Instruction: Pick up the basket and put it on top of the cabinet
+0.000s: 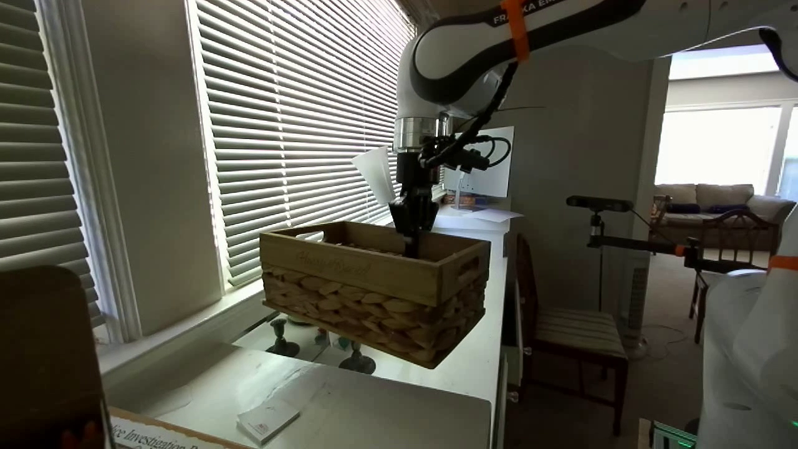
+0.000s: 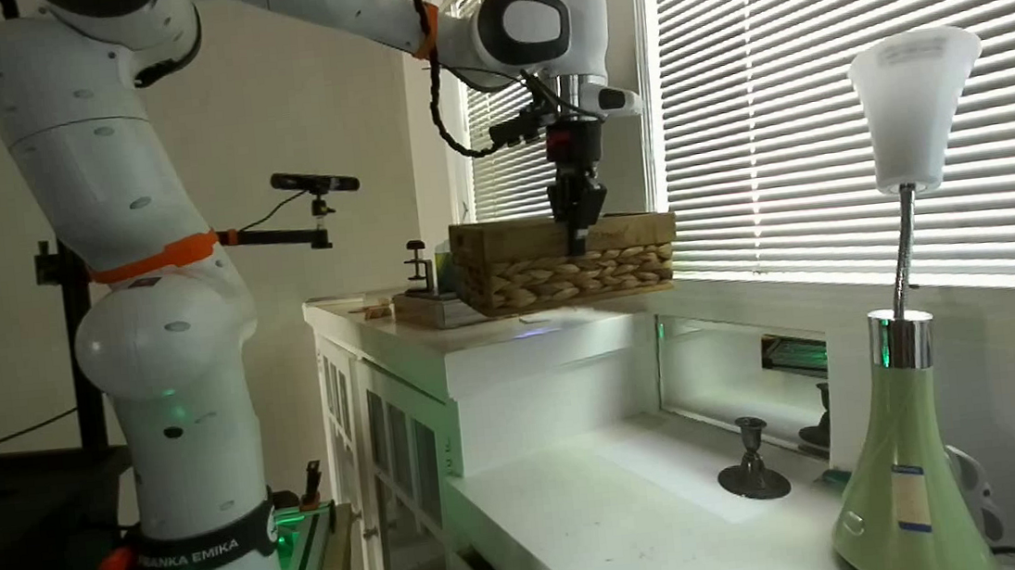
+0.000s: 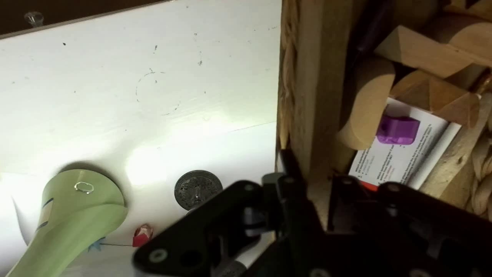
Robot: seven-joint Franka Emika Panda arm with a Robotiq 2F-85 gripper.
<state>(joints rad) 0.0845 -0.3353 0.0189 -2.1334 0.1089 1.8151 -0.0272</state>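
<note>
The wicker basket [image 1: 365, 298] hangs in mid-air at the centre of an exterior view, with a gap below its base. The tool [image 3: 312, 173] is closed to about the thickness of one wall, pinching the basket's wooden rim [image 3: 328, 77], which runs up between the jaws right of centre in the wrist view.

With all the weight borne at one wall, the likeliest trouble is twisting: a brisk stop could set the basket swinging, and the seemingly loose wooden blocks [image 3: 434, 55] and purple piece [image 3: 398, 130] inside would slide and pull it askew. If the grip slipped, the basket might fall onto the lower surface [image 2: 606, 536], near the candlestick [image 2: 753, 471] at lower right in an exterior view.

The cabinet [image 2: 548, 411] is stepped, and I take its raised surface [image 2: 484, 336] as the goal. There, just left of centre, sit a wooden block [image 2: 426, 312] and what looks like a small clamp [image 2: 417, 267]; a base lowered too far left could strike them. Set too far right, it would overhang the step and could tip on release. How much of the base lies over the raised part cannot be told.
</note>
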